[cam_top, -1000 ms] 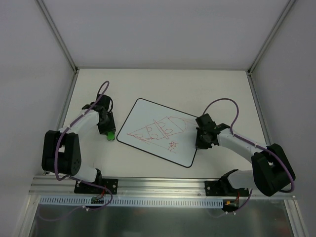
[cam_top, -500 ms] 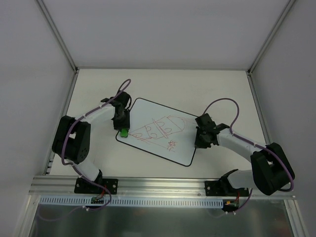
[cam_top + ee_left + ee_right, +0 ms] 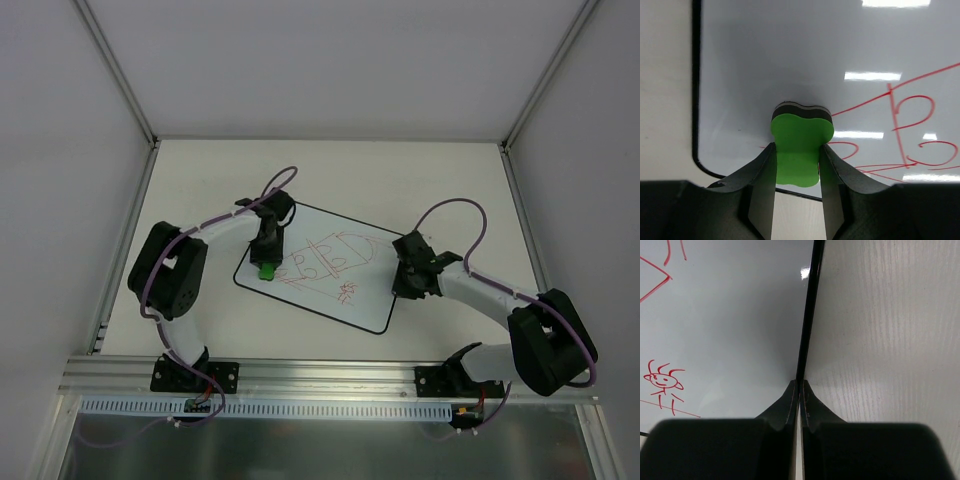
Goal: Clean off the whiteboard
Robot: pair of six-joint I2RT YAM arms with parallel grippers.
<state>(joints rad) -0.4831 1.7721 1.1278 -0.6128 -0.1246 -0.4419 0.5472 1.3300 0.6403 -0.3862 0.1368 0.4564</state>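
1. Starting the wipe, by my read: the left pincer (image 3: 797, 150) gripped the green eraser (image 3: 801, 142) between narrowed jaws. The pad looked pressed onto the whiteboard (image 3: 365, 305) near its left edge.
2. The right pincer (image 3: 799, 386) was fully closed, tips at the board's black right border. Couldn't tell whether it pinched the rim or only pressed on it; probably bracing.
3. Next move likely called for sweeping the eraser right across the red lines, pad flat, steady downward pressure, right arm stopping the board sliding.
4. The board lay flat and skewed on the surface (image 3: 450, 180) between the arms: glossy white, thin black border, rounded corners. It had red shapes, loops and a small stick figure mid-board, with a bare strip at the left by the eraser.
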